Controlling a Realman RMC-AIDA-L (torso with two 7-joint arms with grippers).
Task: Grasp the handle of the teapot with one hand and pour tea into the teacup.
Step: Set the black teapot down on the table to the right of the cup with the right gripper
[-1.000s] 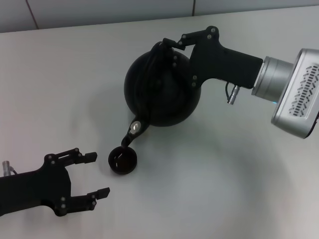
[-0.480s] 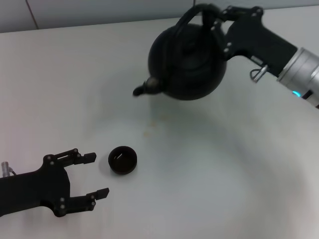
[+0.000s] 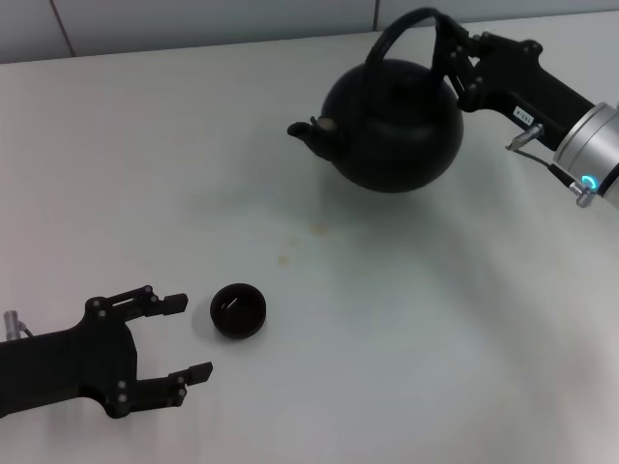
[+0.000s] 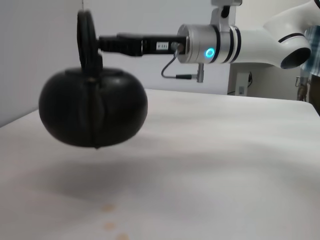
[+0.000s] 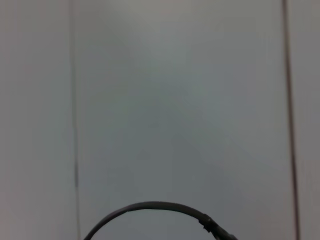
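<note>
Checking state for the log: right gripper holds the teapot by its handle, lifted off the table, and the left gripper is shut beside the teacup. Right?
Not quite: the left gripper is open, fingers spread, as the head view shows. The rest stands: the right gripper holds the teapot by its handle, lifted off the table, and the teacup sits beside the left gripper.

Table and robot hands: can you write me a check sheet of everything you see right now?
Surface: pale table, a few small brownish spots.
Job's things: teapot upright, held in the air by its handle, spout toward the robot's left; teacup on the table, far from the pot.
Clutter: nothing seen.
Grippers: right gripper shut on the handle; left gripper low near the cup, fingers open, not touching it.
Cables: short wire at the right wrist.
Surroundings: tiled wall behind.
</note>
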